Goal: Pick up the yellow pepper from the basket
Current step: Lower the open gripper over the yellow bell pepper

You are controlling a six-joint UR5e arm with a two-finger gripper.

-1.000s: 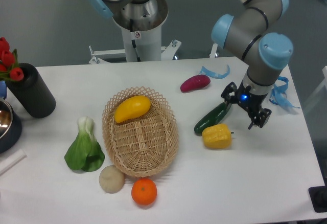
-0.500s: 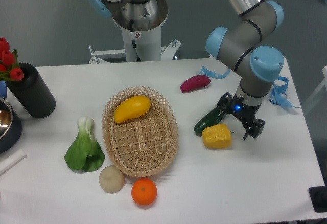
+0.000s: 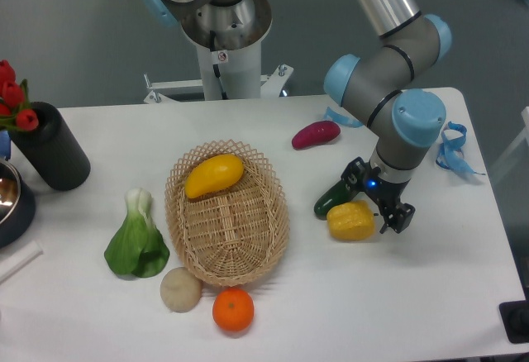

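Note:
The yellow pepper (image 3: 350,220), blocky and lobed, lies on the white table to the right of the basket (image 3: 227,213), not inside it. The tan wicker basket holds only a smooth elongated yellow-orange fruit (image 3: 214,175) at its far end. My gripper (image 3: 378,202) hangs low just above the pepper's right upper side. It is open, with nothing between its fingers; one finger is near the dark green vegetable and the other is past the pepper's right edge.
A dark green vegetable (image 3: 335,197) touches the pepper's far left side. A purple vegetable (image 3: 315,135) and blue ribbon (image 3: 453,149) lie behind. Bok choy (image 3: 137,240), a pale round vegetable (image 3: 180,288) and an orange (image 3: 233,309) ring the basket. A black vase (image 3: 51,146) stands left.
The arm has swung left and down, bringing the gripper from right of the pepper to just over its right side. The pepper and the other things have not moved.

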